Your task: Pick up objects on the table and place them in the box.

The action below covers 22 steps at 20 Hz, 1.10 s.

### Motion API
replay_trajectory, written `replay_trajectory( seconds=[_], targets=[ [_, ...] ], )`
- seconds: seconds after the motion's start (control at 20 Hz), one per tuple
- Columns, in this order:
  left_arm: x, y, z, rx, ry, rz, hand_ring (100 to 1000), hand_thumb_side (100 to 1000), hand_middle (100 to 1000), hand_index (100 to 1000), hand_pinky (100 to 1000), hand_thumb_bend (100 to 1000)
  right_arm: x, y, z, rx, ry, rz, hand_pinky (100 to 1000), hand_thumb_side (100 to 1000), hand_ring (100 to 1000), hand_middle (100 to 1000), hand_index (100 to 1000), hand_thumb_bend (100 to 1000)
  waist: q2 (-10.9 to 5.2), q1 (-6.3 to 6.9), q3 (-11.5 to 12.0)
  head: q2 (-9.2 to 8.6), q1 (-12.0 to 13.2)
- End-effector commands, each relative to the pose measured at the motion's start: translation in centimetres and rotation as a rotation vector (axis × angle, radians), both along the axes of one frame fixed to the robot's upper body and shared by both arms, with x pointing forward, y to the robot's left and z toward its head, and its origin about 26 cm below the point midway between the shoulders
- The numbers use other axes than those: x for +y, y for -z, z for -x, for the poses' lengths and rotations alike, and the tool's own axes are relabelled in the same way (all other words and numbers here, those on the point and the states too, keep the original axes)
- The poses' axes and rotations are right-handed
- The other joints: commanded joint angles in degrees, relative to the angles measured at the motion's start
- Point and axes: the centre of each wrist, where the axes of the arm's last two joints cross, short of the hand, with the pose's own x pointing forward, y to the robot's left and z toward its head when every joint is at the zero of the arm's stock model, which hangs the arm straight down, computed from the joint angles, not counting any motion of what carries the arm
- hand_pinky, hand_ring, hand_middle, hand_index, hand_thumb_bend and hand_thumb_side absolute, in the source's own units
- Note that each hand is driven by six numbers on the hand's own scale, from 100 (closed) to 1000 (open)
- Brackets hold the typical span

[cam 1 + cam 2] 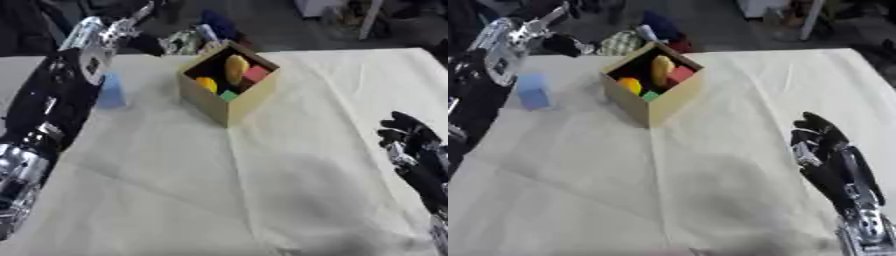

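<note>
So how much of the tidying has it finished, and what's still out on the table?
Mostly done: the box already holds yellow, red and green pieces. Nothing is being carried; the right robot hand rests open at the lower right, and the left robot hand is raised near the far table edge, its fingers unclear. One blue block still stands on the table, left of the box.

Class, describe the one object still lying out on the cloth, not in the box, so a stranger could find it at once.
Start at the open wooden box standing on the cream cloth near the table's far side. Look to its left, toward the robot's left arm: a small block stands alone on the cloth, apart from the box. It is pale blue, whereas the yellow, red and green pieces all sit inside the box.
</note>
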Motion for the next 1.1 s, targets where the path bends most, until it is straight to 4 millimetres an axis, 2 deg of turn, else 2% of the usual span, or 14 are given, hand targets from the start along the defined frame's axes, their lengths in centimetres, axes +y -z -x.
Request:
replay_trajectory(
  seconds=[0.05, 0.35, 0.55, 0.9, 1.1],
  targets=[
    [3.1, -2.0, 0.8, -0.006, -0.103, -0.008, 753, 374, 779, 885, 779, 441, -0.4, -0.7, -0.2, -0.024, 0.003, 0.015, 786, 447, 801, 780, 898, 100, -1.07, -0.17, 0.1, -0.17, 0.1],
    [6.1, 0.6, 0.7, 0.149, -0.256, -0.053, 773, 343, 816, 904, 795, 528, -0.5, -0.7, -0.2, -0.023, 0.003, 0.017, 786, 448, 802, 780, 898, 100, -0.94, -0.17, -0.2, -0.17, 0.6],
    [7.2, 2.7, 0.6, 0.258, -0.321, -0.084, 789, 392, 849, 924, 803, 589, -0.5, -0.7, -0.2, -0.022, 0.001, 0.017, 786, 448, 802, 781, 898, 100, -0.90, -0.21, -0.4, -0.17, 0.6],
    [8.4, 5.1, 0.8, 0.356, -0.389, -0.079, 776, 365, 835, 920, 790, 587, -0.5, -0.7, -0.2, -0.022, 0.000, 0.015, 786, 450, 802, 781, 898, 100, -0.84, -0.23, -0.7, -0.17, 0.4],
    [8.8, 5.8, 1.0, 0.386, -0.413, -0.082, 767, 307, 825, 912, 780, 569, -0.5, -0.7, -0.2, -0.022, -0.001, 0.014, 786, 450, 802, 781, 898, 100, -0.81, -0.20, -0.8, -0.17, 0.3]
  ],
)
